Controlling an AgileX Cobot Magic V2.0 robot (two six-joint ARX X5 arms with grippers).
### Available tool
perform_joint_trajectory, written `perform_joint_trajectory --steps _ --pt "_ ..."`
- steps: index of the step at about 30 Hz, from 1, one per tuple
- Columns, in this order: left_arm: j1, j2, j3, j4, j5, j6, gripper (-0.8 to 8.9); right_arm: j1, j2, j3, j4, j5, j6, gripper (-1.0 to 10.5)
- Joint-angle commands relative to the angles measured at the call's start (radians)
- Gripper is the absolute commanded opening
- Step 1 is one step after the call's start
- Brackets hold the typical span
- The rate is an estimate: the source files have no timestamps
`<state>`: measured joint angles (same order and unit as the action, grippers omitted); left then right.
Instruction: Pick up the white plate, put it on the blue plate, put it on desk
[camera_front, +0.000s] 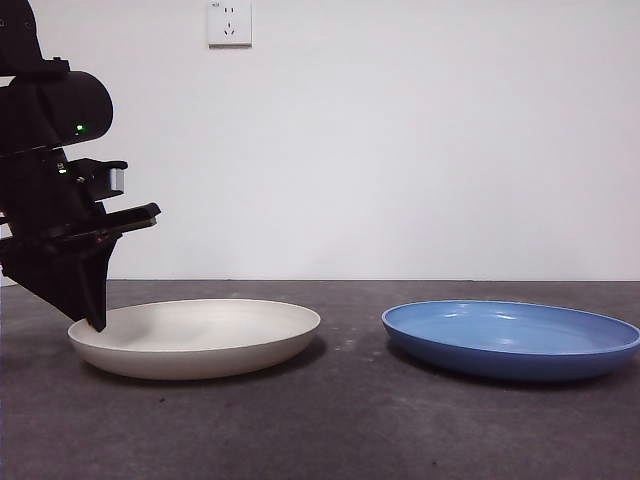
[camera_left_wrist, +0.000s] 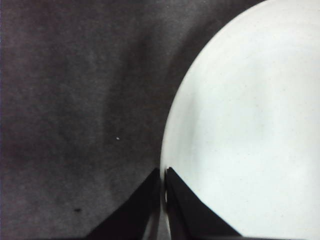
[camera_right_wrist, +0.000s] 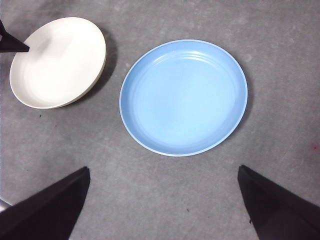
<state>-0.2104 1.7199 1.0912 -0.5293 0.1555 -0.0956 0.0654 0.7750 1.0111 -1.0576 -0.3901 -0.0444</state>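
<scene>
The cream-white plate (camera_front: 200, 335) rests on the dark grey desk (camera_front: 350, 430) at the left. My left gripper (camera_front: 95, 322) comes down at its left rim. In the left wrist view the two jaws (camera_left_wrist: 163, 172) stand nearly together, one on each side of the rim of the white plate (camera_left_wrist: 250, 125), shut on it. The glossy blue plate (camera_front: 510, 335) lies on the desk at the right, empty. My right gripper (camera_right_wrist: 163, 170) is open and empty, high above the desk, looking down on the blue plate (camera_right_wrist: 182, 97) and the white plate (camera_right_wrist: 55, 62).
A bare strip of desk (camera_right_wrist: 112, 65) separates the two plates. A white wall with a socket (camera_front: 229, 22) stands behind the desk. The left gripper's tip (camera_right_wrist: 12, 45) shows at the edge of the right wrist view.
</scene>
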Motion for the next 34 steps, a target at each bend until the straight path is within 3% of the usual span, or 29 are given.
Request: perform_joint_trajectory --steps 1,15,20,26,34 --pt "-0.004 0.018 0.019 0.004 -0.001 -0.018 0.15 0.004 0.008 0.018 0.010 -0.002 0.011 4.7" --pt "-0.023 -0.129 0.174 -0.082 0.072 -0.051 0.15 0.003 0.008 0.018 0.010 -0.002 0.011 4.7" --pt "-0.053 -0.173 0.228 -0.090 0.160 -0.072 0.15 0.003 0.008 0.018 0.010 -0.002 0.012 4.7" --pt "-0.147 -0.165 0.232 -0.051 0.160 -0.098 0.15 0.003 0.008 0.018 0.011 0.002 0.019 4.7" --pt "-0.291 -0.076 0.238 0.111 0.159 -0.196 0.15 0.003 0.008 0.018 0.010 0.005 0.034 4.7"
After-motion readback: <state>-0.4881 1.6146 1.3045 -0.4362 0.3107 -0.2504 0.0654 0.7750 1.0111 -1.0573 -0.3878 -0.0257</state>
